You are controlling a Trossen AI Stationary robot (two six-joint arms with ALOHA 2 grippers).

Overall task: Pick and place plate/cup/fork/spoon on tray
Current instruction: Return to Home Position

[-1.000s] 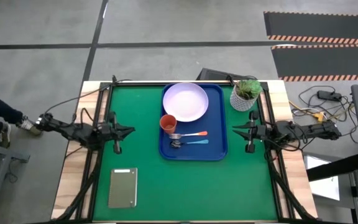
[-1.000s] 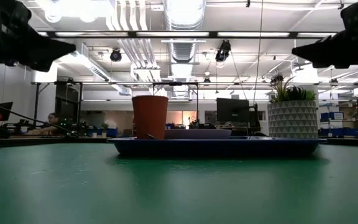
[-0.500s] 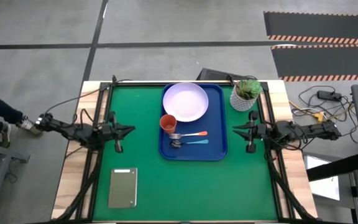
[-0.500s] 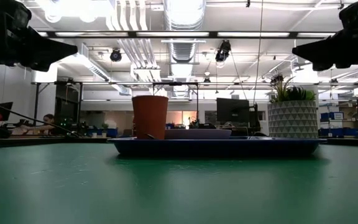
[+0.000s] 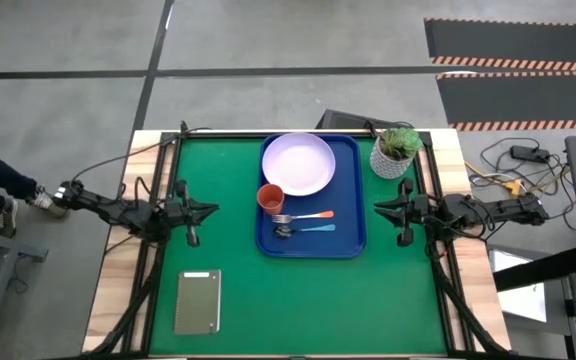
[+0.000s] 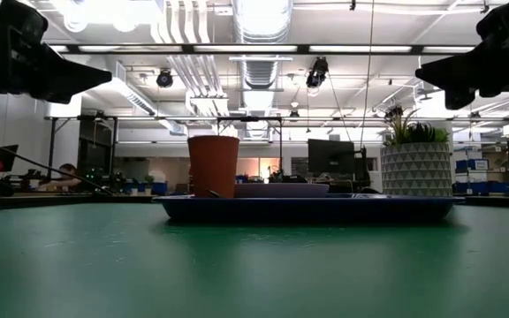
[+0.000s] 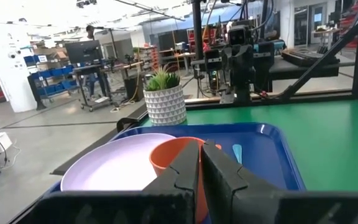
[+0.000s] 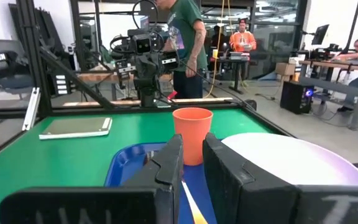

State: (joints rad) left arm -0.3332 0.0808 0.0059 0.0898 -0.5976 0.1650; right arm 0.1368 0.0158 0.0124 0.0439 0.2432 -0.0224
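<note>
The dark blue tray (image 5: pixel 356 240) lies at the table's far middle. On it rest the lavender plate (image 5: pixel 298 164), the red-orange cup (image 5: pixel 270 197), upright at the plate's near left, the orange-handled fork (image 5: pixel 316 215) and the blue-handled spoon (image 5: pixel 318 228), side by side. My left gripper (image 5: pixel 211 210) hovers left of the tray, shut and empty, pointing at the cup (image 7: pixel 173 155). My right gripper (image 5: pixel 376 208) hovers right of the tray, fingers nearly together and empty, also facing the cup (image 8: pixel 192 134).
A white pot with a green plant (image 5: pixel 396 150) stands at the far right, beside the tray's corner. A grey slab (image 5: pixel 197 301) lies at the near left. People stand in the room beyond the table (image 8: pixel 188 43). Bare green table lies near the front edge.
Both arms have shifted only slightly in place. My right gripper has turned a little. The tray and the things on it have stayed still.
</note>
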